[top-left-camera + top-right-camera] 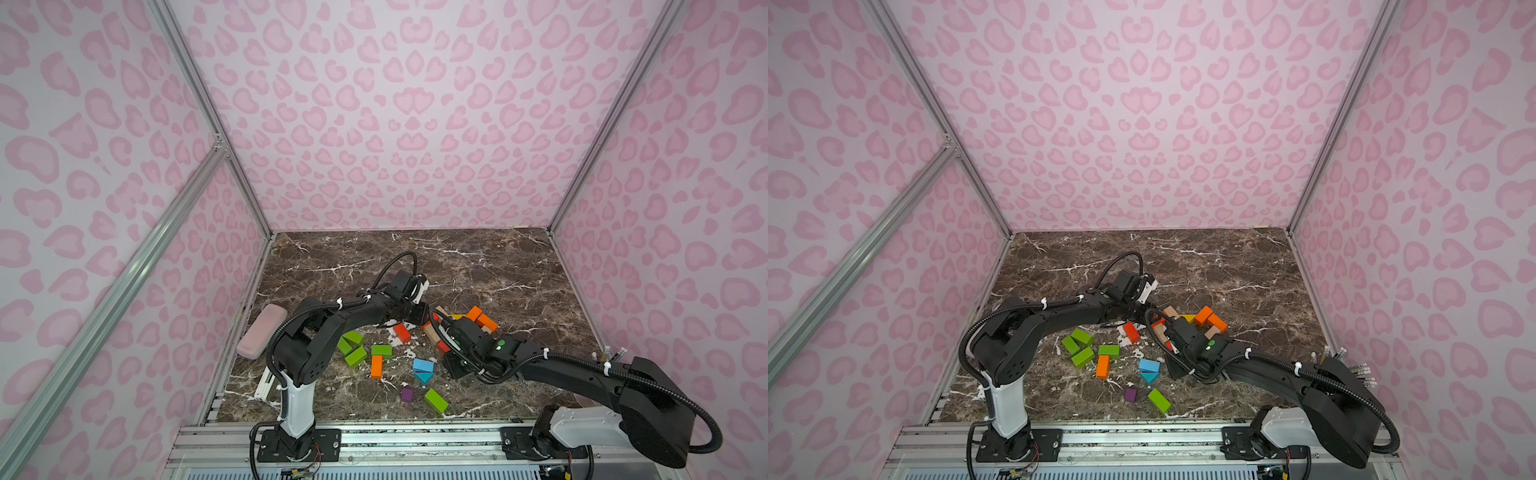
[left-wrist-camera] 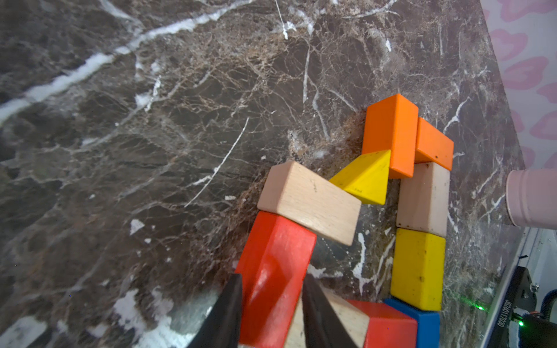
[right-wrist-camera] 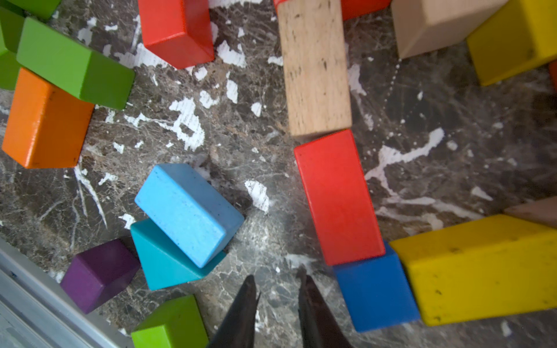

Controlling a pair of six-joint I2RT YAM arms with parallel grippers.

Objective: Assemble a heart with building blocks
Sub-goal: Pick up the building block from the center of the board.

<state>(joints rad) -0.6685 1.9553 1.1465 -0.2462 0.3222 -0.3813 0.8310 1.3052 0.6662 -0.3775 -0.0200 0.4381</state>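
- Left gripper [image 2: 271, 281]: clenched on a red brick [image 2: 277, 256]; the brick's far end touches a tan brick [image 2: 310, 202] in the outline.
- Right gripper [image 3: 275, 280]: jaws slightly open, empty; blue cube [image 3: 373, 292] just beside it.
- Loose building blocks [image 1: 376, 365], green, orange, blue, purple: on the marble table [image 1: 498, 266], near both.

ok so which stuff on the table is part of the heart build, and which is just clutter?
Part of the job:
red block in the left claw, at the part-built outline with tan block, yellow wedge, orange blocks
loose green blocks, blue blocks, purple cube

Just lying about:
pink case
pencils
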